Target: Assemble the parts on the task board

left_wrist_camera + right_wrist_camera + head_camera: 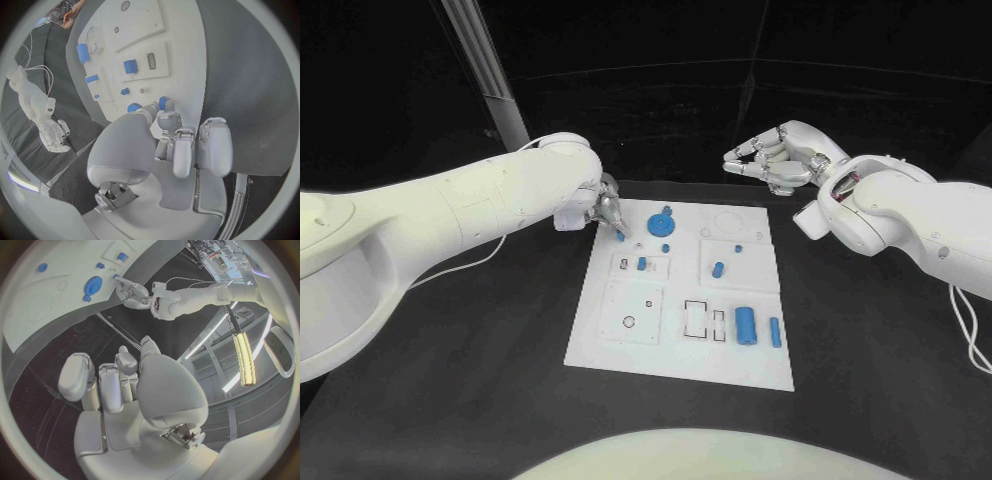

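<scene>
blue plastic peg [164, 103] pinched in my left robot hand [600, 212] above the far-left corner of the white task board [625, 345] on the black bench [473, 400]; it looks light, stiff and slick, best held by its sides. my right robot hand [776, 158] hangs far right, fingers curled in, holding nothing. other blue parts [746, 322] sit in the board's recesses.

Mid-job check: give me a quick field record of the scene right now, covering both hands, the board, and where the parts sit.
left hand: at the board's far left corner, pinching a small blue part between fingertips
right hand: raised beyond the board's far right corner, fingers curled, holding nothing
task board: white plate, flat on the black table
round blue part: on the board's far side, near the left hand
two blue parts lying flat: near right area of the board
</scene>
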Motion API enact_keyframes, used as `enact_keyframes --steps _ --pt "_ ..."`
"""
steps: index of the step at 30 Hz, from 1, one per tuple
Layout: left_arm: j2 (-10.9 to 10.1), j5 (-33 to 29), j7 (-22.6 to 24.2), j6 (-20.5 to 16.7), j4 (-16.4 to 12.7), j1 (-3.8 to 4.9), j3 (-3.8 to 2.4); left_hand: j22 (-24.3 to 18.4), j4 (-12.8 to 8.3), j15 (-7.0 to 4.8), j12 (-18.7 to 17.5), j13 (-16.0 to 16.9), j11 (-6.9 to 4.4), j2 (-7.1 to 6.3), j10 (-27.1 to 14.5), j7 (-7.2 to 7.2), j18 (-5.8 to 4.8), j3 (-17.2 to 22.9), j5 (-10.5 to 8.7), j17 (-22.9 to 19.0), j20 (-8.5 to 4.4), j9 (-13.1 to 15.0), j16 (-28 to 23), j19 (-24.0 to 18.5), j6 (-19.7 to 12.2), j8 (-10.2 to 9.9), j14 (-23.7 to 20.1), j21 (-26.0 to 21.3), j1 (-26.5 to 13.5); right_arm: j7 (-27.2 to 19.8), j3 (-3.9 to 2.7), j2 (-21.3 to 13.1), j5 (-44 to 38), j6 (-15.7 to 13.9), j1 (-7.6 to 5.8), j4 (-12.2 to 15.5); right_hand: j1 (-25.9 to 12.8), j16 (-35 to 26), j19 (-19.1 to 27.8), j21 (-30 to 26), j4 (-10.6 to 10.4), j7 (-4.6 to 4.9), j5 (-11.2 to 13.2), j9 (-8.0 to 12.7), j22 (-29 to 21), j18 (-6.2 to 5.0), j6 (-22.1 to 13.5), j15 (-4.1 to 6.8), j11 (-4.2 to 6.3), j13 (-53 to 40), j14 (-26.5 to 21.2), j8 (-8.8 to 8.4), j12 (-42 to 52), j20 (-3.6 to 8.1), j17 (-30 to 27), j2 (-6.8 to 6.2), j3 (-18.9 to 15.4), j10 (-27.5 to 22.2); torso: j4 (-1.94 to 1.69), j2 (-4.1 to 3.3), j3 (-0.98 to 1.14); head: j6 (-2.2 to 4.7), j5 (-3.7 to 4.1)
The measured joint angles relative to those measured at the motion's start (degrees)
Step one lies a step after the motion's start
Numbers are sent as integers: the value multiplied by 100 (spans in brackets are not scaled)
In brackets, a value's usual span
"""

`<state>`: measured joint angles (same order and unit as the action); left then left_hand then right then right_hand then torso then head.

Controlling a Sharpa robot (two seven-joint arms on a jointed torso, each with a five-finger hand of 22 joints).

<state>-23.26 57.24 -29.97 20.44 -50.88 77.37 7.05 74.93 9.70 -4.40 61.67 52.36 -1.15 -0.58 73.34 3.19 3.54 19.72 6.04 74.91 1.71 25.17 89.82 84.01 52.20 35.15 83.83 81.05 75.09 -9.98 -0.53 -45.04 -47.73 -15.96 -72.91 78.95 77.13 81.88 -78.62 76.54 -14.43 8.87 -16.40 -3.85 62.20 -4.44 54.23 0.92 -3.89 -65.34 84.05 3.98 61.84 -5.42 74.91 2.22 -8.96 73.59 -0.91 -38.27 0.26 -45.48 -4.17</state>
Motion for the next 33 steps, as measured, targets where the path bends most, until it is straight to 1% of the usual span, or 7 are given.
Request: enact_keyframes --steps 5,8,9,14,19,25,33 --pt "-336 -55 70 -250 -457 8 0 0 -204 0 0 3 -18 -175 80 -13 0 555 0 0 0 75 0 0 -13 92 0 0 -299 0 0 -3 0 5 0 -19 0 0 0 0 0 0 0 0 0 0 0 0 0 0 0 0 0 0 0 0 0 0 -15 10 5 8 -7" --pt "-522 -81 96 -421 -735 23 0 0 -187 0 0 22 1 -219 99 -21 0 612 0 0 0 91 0 0 -22 122 0 0 -343 -1 0 -5 0 9 0 -30 0 0 0 0 0 0 0 0 0 0 0 0 0 0 0 0 0 0 0 0 0 0 -30 19 9 9 -8" --pt "-602 -92 108 -500 -865 25 0 0 -242 0 0 28 1 -235 101 -21 0 687 0 0 0 93 0 0 -23 128 0 0 -359 -1 0 -4 0 11 0 -36 0 0 0 0 0 0 0 0 0 0 0 0 0 0 0 0 0 0 0 0 0 0 -36 23 9 6 -4" --pt "-928 -124 139 -799 -1395 27 1 0 -238 0 30 42 -29 -308 131 -14 0 796 41 0 0 129 0 0 -29 177 0 31 -432 -1 0 0 0 19 0 -65 0 0 0 0 0 0 0 0 0 0 0 0 0 0 0 0 0 0 0 0 0 0 -57 36 13 -14 8" --pt "-1198 -144 168 -1098 -1860 19 30 0 -291 0 30 42 -8 -333 151 -13 0 863 43 0 0 157 0 0 -30 177 0 31 -457 -1 2 14 0 34 0 -96 0 0 0 0 0 0 0 0 0 0 0 0 0 0 0 0 0 0 0 0 0 0 -71 40 16 -26 1" --pt "-1345 -153 200 -1344 -2179 -46 117 0 -298 0 30 41 -11 -365 154 -12 0 916 51 0 0 158 0 0 -31 216 0 31 -497 -1 2 35 0 51 2 -129 0 0 0 0 0 0 0 0 0 0 0 0 0 0 0 0 0 0 0 0 0 0 -74 39 14 -40 -18" --pt "-1393 -118 237 -1521 -2395 -137 211 0 -339 0 30 41 -28 -389 171 -11 0 957 66 0 0 157 0 0 -31 216 0 31 -521 -3 3 56 0 74 3 -157 0 0 0 0 0 0 0 0 0 0 0 0 0 0 0 0 0 0 0 0 0 0 -62 35 13 -58 -35"
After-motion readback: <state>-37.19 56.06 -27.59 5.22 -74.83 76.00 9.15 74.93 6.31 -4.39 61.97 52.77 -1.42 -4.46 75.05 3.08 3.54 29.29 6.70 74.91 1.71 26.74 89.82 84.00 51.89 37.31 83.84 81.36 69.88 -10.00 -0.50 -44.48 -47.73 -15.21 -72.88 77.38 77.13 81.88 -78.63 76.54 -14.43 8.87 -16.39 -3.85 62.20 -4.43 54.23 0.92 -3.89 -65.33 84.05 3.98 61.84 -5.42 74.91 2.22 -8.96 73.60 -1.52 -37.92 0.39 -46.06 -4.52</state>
